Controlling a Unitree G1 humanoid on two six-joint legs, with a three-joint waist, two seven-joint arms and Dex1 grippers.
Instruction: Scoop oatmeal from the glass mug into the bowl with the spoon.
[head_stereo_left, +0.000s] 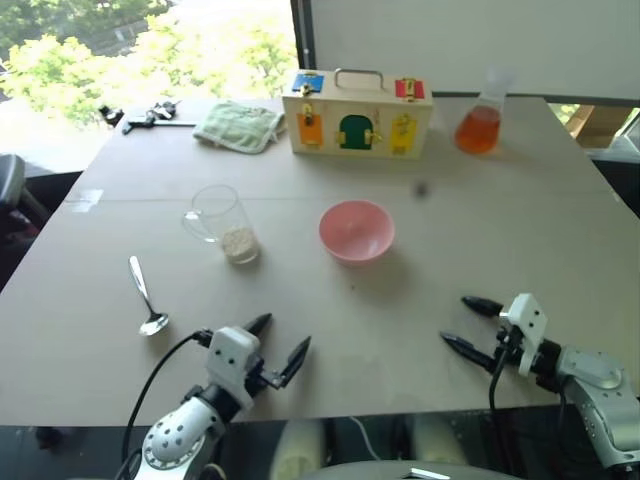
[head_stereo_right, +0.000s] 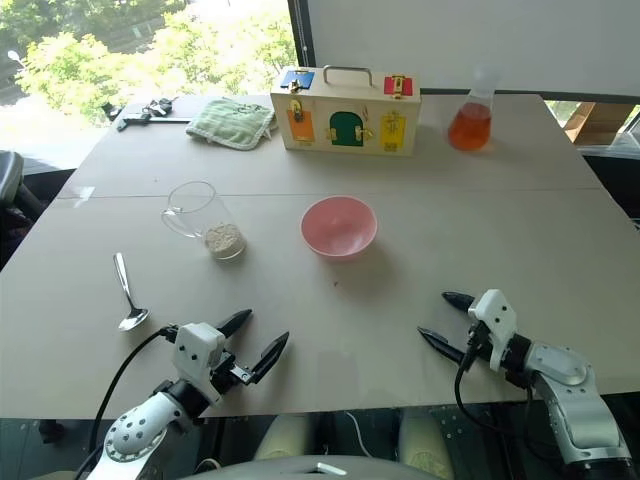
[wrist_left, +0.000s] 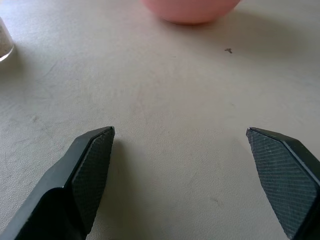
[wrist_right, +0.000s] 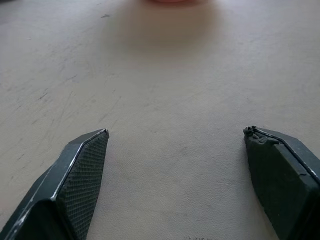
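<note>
Both hands idle and empty; nothing of the scoop is started.

My left gripper (head_stereo_left: 279, 346) and right gripper (head_stereo_left: 469, 324) hover with fingers spread wide. The spoon (head_stereo_left: 146, 296) lies flat on the tabletop (head_stereo_left: 480, 230) just outboard of my left fingers, so I may skid it. Beyond them, the glass mug (head_stereo_left: 222, 222) holding oatmeal (head_stereo_left: 239, 243) could tip; the bowl (head_stereo_left: 356, 231) might slide.

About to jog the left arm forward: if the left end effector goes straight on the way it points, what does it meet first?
Probably the bowl. The open left end effector points forward and rightward across bare table; the glass mug and spoon lie off that line.
</note>
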